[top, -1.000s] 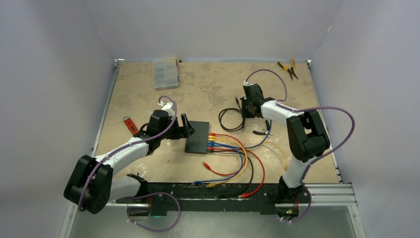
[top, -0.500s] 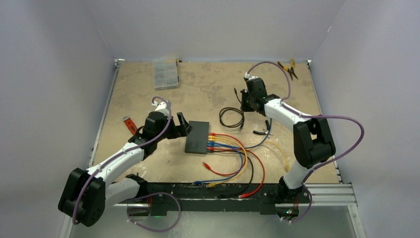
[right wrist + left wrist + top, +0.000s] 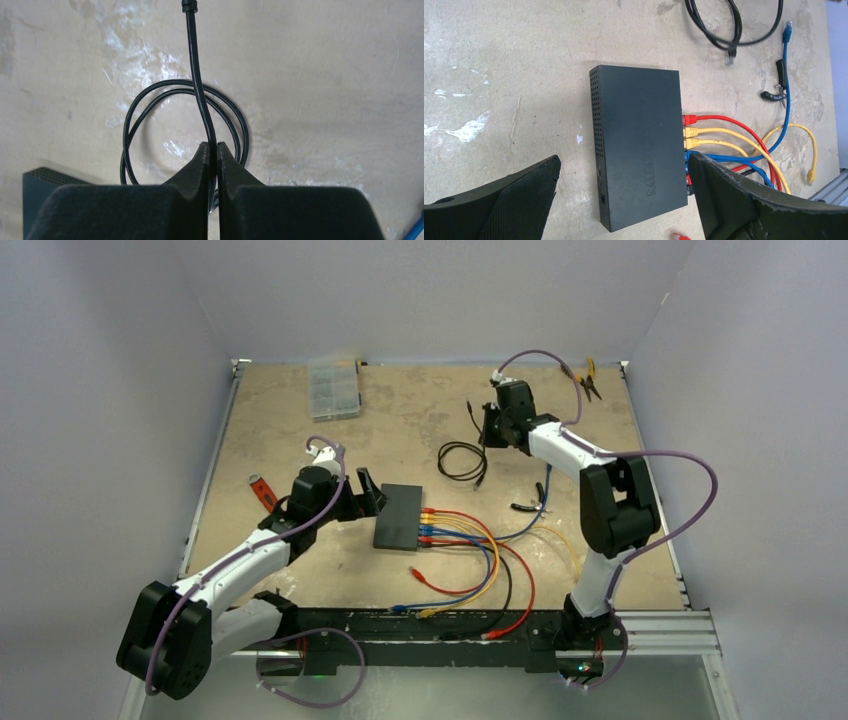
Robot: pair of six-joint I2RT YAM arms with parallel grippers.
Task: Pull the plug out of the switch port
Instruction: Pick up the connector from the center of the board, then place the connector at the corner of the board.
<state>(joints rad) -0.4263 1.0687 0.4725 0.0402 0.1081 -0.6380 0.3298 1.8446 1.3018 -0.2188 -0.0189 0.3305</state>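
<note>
One switch (image 3: 399, 516), one clear box (image 3: 333, 390), one pliers (image 3: 583, 378), one coiled black cable (image 3: 462, 460).

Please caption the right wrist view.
Fingers of the right gripper pinch a black cable above its coil on the table.

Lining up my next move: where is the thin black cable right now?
The thin black cable is pinched in the shut right gripper; in the top view its coil lies right of centre, beyond the flat matte-black switch.
</note>
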